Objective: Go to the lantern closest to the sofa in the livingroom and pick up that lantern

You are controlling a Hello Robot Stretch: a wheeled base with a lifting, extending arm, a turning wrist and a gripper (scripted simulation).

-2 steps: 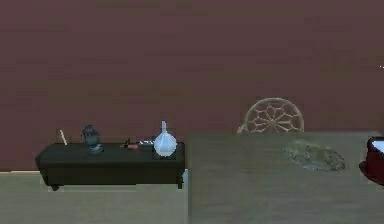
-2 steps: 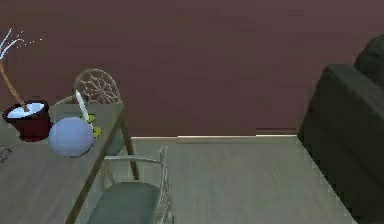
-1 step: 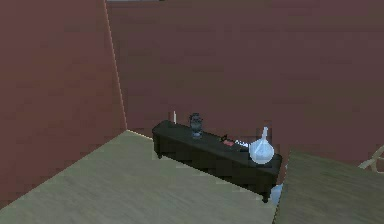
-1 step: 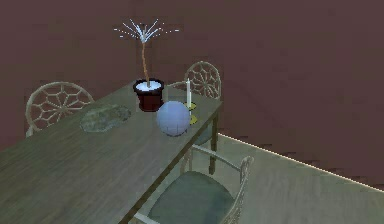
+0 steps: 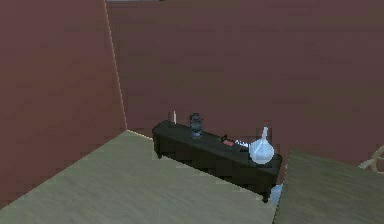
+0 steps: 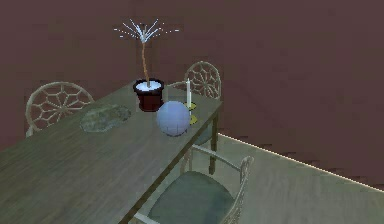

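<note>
Forward view, your count:
- One low dark cabinet (image 5: pixel 215 158), standing against the red-brown wall (image 5: pixel 250 70) near the room's corner.
- On its top, five items in a row. From the view's left you have one thin white candle (image 5: pixel 174 118), one small dark lantern (image 5: pixel 197 124), one small dark and red object (image 5: pixel 229 142) too small to name, one small white object, and one pale flask-shaped vase (image 5: pixel 261 150).
- The lantern stands upright, just beside the candle and well apart from the vase.

Arm side view, your count:
- One long tabletop (image 6: pixel 60 170).
- On it are four items. One dark pot with a spiky white plant (image 6: pixel 148 92) stands at the far edge. One white candle in a yellow holder (image 6: pixel 188 100) stands near the pot. One pale blue ball (image 6: pixel 172 118) sits just beside the holder. One clear glass dish (image 6: pixel 105 118) lies toward the view's left.
- Three pale chairs with web-patterned backs: two on the far side of the tabletop (image 6: pixel 58 105) (image 6: pixel 205 78), and one on the near side (image 6: pixel 205 190) with a dark green seat.

Fingers: you cannot tell their state from these views.
</note>
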